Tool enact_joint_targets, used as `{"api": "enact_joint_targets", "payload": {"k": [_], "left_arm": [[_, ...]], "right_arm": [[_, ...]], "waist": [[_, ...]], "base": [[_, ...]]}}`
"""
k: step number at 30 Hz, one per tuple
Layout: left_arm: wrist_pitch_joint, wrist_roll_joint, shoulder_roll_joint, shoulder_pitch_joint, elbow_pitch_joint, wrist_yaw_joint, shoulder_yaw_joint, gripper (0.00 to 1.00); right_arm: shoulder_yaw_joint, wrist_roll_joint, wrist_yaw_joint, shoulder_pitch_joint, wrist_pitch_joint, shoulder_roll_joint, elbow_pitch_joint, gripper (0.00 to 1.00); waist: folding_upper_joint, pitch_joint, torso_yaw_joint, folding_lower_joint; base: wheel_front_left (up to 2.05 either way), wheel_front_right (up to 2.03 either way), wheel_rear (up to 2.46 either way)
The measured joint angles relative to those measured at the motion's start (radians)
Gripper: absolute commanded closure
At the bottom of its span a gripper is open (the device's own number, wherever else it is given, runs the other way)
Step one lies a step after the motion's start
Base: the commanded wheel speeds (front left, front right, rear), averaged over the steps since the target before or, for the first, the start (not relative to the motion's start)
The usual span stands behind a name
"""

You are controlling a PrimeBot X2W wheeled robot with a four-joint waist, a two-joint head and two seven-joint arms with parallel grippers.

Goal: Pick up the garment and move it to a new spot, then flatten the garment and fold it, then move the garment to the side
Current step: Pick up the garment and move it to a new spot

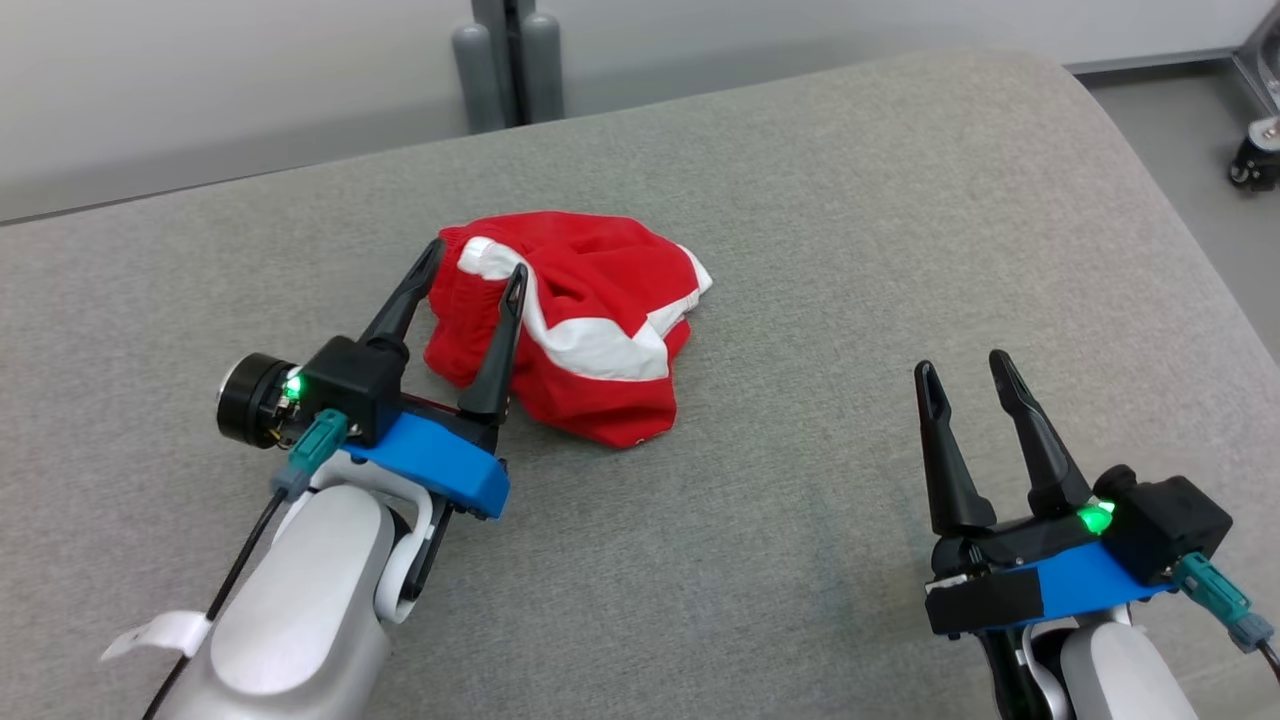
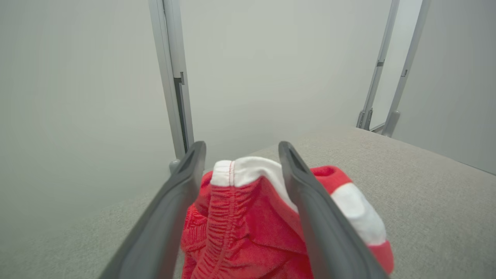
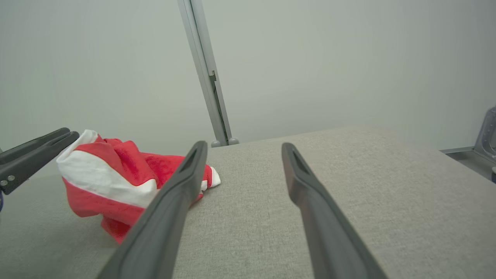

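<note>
The garment (image 1: 580, 320) is a red piece with white bands, lying bunched in a heap on the grey cloth-covered table (image 1: 800, 250). My left gripper (image 1: 478, 262) is open at the heap's left end, one finger on each side of a raised fold with a white edge (image 2: 248, 170). The cloth stands between the fingers without being pinched. My right gripper (image 1: 965, 365) is open over bare table at the lower right, well apart from the garment (image 3: 116, 182). The left gripper's fingers (image 3: 31, 151) show at the far left of the right wrist view.
A grey metal post (image 1: 515, 60) stands behind the table's far edge. The table's rounded right edge (image 1: 1180, 230) drops to the floor, where a caster wheel (image 1: 1255, 160) of some frame stands. Bare table surface lies around the heap on all sides.
</note>
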Motion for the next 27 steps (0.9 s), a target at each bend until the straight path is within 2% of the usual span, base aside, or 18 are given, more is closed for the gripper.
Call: {"api": "enact_joint_targets", "payload": {"k": [4, 11, 14, 22, 27], "left_arm": [[0.000, 0.031, -0.005, 0.090, -0.153, 0.012, 0.092, 0.00], [-0.001, 0.106, -0.005, 0.210, -0.288, 0.057, 0.253, 0.00], [-0.002, 0.138, -0.024, 0.292, -0.336, 0.070, 0.346, 0.00], [-0.001, 0.193, -0.053, 0.439, -0.352, 0.051, 0.461, 0.00], [-0.001, 0.207, -0.075, 0.493, -0.347, 0.036, 0.496, 0.00]], "right_arm": [[-0.010, -0.013, 0.000, 0.016, 0.000, 0.000, 0.005, 0.00], [-0.026, -0.039, 0.000, 0.044, 0.000, 0.000, 0.005, 0.00], [-0.040, -0.044, 0.000, 0.058, 0.000, 0.000, 0.006, 0.00], [-0.060, -0.063, 0.000, 0.093, 0.000, 0.000, 0.018, 0.00], [-0.069, -0.068, 0.000, 0.109, 0.000, 0.000, 0.025, 0.00]], "waist": [[0.0000, -0.031, 0.038, 0.0000], [0.0000, -0.072, 0.108, 0.0000], [0.0000, -0.097, 0.148, 0.0000], [0.0000, -0.153, 0.220, -0.0001], [0.0000, -0.182, 0.246, -0.0001]], "base": [[0.00, 0.00, 0.00], [0.00, 0.00, 0.00], [0.00, 0.00, 0.00], [0.00, 0.00, 0.00], [0.00, 0.00, 0.00]]}}
